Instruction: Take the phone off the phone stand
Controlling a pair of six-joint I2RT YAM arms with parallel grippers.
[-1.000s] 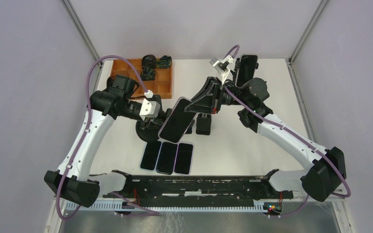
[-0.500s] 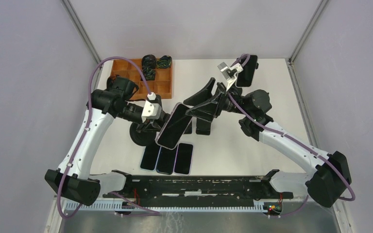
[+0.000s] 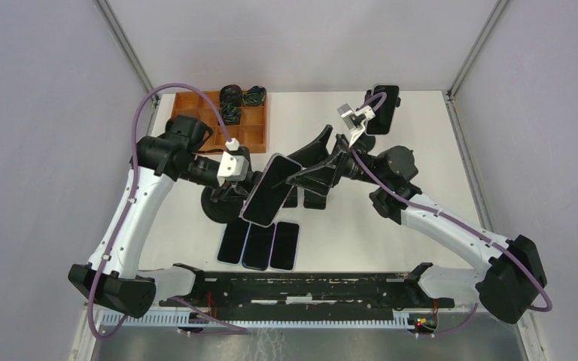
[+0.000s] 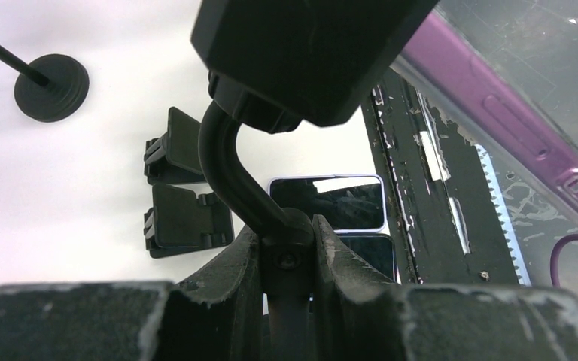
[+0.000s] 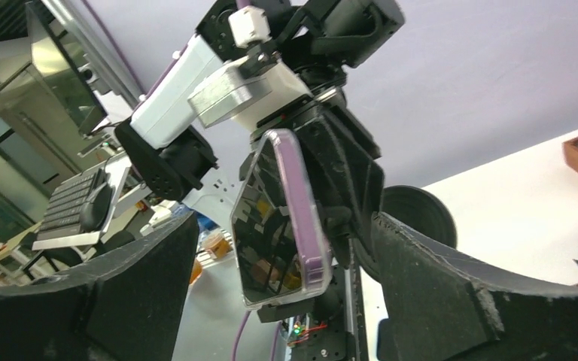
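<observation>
The phone (image 3: 267, 190), dark-screened in a purple case, sits tilted in the cradle of the black phone stand (image 3: 214, 207) at the table's middle. My left gripper (image 3: 239, 184) is shut on the stand's curved arm (image 4: 229, 165), just below the cradle (image 4: 308, 53). In the left wrist view my left gripper (image 4: 286, 233) pinches the arm's joint. My right gripper (image 3: 301, 162) stands open around the phone's right end. In the right wrist view the phone (image 5: 275, 218) hangs between its fingers (image 5: 120, 293), with daylight on both sides of it.
Three phones (image 3: 260, 244) lie flat side by side near the front. Two folded black stands (image 3: 314, 197) lie behind the phone. A wooden tray (image 3: 252, 128) of black parts stands at the back left. Another phone (image 3: 384, 109) is at the back right.
My right gripper has let go of the phone and opened wide. The phone and stand have tipped slightly left and nearer. The left gripper keeps its hold.
</observation>
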